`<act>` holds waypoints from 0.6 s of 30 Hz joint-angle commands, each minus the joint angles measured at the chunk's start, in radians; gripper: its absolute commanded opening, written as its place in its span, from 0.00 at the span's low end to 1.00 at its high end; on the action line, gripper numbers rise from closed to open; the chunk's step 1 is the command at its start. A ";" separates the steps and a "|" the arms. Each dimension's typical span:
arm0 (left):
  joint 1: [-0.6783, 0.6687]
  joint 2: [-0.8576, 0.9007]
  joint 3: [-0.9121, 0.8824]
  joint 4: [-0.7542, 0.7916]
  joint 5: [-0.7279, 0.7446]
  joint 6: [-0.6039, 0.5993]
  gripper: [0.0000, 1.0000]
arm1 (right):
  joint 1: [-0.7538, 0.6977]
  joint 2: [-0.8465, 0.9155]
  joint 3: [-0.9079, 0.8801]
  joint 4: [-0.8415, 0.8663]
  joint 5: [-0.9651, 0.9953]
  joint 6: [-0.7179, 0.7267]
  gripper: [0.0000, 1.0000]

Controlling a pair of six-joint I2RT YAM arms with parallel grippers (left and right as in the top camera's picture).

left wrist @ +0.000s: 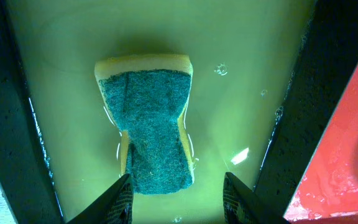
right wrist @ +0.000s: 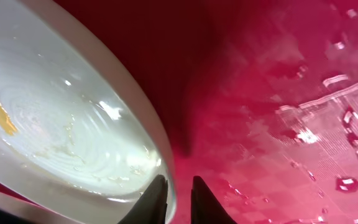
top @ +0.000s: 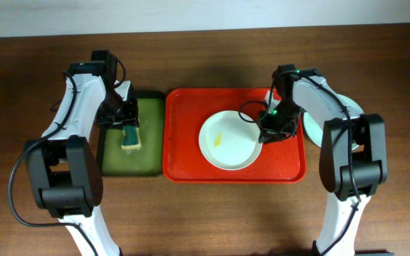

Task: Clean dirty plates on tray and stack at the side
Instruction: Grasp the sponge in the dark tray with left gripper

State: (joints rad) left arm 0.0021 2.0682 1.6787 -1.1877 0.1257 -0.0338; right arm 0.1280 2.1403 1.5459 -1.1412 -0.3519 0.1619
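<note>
now our right hand point(right wrist: 178, 193) pinches the white plate point(top: 228, 141) rim at frame centre; we keep it steady while our left hand point(left wrist: 178, 198), open, closes on the sponge point(left wrist: 152, 121).

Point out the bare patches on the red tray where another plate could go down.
The red tray is bare along its left strip, between its rim and the white plate. Narrow wet margins run in front of and behind the plate. The right side is crowded: the right end effector sits at the plate's rim.
</note>
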 commanded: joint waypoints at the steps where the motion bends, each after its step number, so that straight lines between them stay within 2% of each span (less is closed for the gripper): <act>1: 0.004 -0.011 -0.005 -0.002 -0.003 -0.003 0.45 | 0.030 -0.006 -0.005 0.007 0.024 0.025 0.16; 3: 0.004 -0.011 -0.005 -0.002 -0.004 -0.003 0.45 | 0.030 -0.006 -0.005 0.006 0.025 0.031 0.16; 5: 0.004 -0.011 -0.005 -0.001 -0.004 -0.003 0.45 | 0.030 -0.006 -0.005 0.000 0.024 0.031 0.09; 9: 0.004 -0.011 -0.005 -0.002 -0.004 -0.003 0.45 | 0.030 -0.006 -0.005 -0.003 0.029 0.031 0.07; 10: 0.004 -0.011 -0.005 -0.001 -0.004 -0.003 0.45 | 0.030 -0.006 -0.005 -0.003 0.040 0.031 0.14; 11: 0.004 -0.011 -0.005 -0.002 -0.004 -0.003 0.46 | 0.030 -0.006 -0.005 -0.003 0.047 0.031 0.16; 18: 0.004 -0.011 -0.005 -0.002 -0.004 -0.003 0.45 | 0.030 -0.006 -0.005 0.020 0.050 0.031 0.08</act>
State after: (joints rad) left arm 0.0021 2.0682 1.6787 -1.1877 0.1257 -0.0338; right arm 0.1516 2.1403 1.5463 -1.1259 -0.3172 0.1871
